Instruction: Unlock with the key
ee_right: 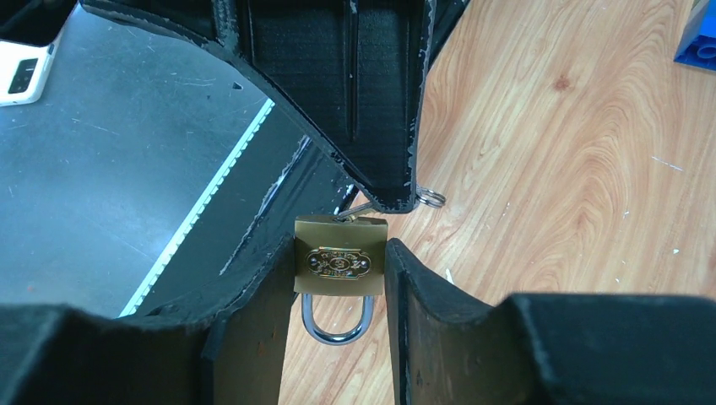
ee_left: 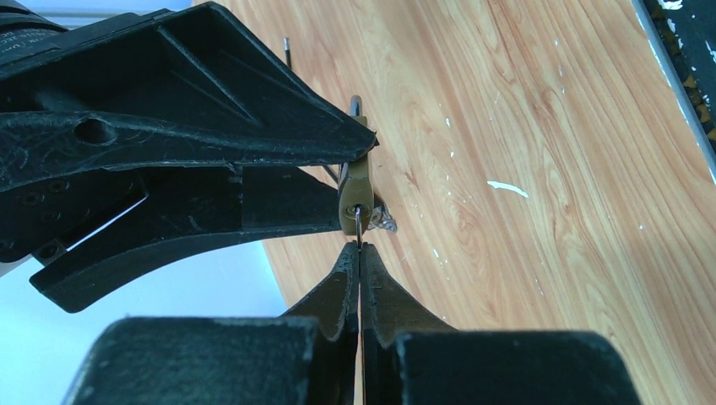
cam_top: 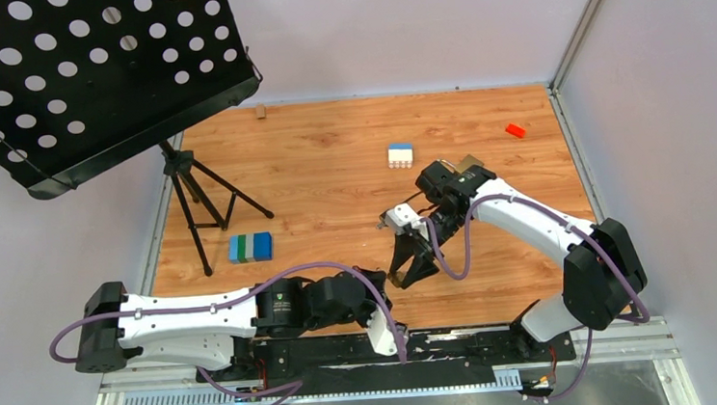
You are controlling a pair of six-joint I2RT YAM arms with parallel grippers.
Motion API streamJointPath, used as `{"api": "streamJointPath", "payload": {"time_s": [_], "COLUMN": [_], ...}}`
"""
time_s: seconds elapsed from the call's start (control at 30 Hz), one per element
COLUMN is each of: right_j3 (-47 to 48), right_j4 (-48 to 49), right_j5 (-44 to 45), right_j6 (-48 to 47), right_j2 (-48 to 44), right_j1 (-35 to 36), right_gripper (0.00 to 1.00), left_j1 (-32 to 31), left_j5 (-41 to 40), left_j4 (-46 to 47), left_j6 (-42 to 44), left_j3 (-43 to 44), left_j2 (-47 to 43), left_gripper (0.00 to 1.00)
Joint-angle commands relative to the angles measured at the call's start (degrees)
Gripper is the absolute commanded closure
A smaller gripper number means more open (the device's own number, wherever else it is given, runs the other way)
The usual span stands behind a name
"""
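Tip of key (ee_left: 360,229) at padlock (ee_right: 339,257) keyhole (ee_left: 358,209), blade in line w/ lock body.
L gripper (ee_left: 360,257) pinched shut on key; R gripper (ee_right: 339,249) clamped on padlock sides, shackle (ee_right: 336,327) toward own wrist cam.

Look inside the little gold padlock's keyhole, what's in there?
A thin grey metal key pokes into the small brass padlock, pinched by the left gripper. Its tip is hidden inside the lock.
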Motion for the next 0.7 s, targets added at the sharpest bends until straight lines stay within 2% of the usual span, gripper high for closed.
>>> {"api": "streamJointPath", "payload": {"time_s": [0.0, 0.4, 0.67], "right_j3": [1.63, -0.75, -3.54], "right_j4": [3.33, 14.29, 22.46], "right_j5": [-6.81, -0.41, 8.04], "right_j6": [2.13, 14.77, 21.89], "right_j2": [-1.68, -3.20, -2.62], "right_j1": [0.80, 0.64, -2.15], "right_gripper": [1.00, 1.00, 1.00], "left_j1": [0.03, 0.43, 5.71], "left_j5": [1.78, 0.71, 5.89], "left_j4": [0.45, 1.41, -0.98], "left_j6": [-1.69, -2.82, -6.11], "left_j3": [2.07, 0.50, 0.86], "left_j2": [0.52, -1.49, -5.39], "left_gripper": [1.00, 1.00, 1.00]}}
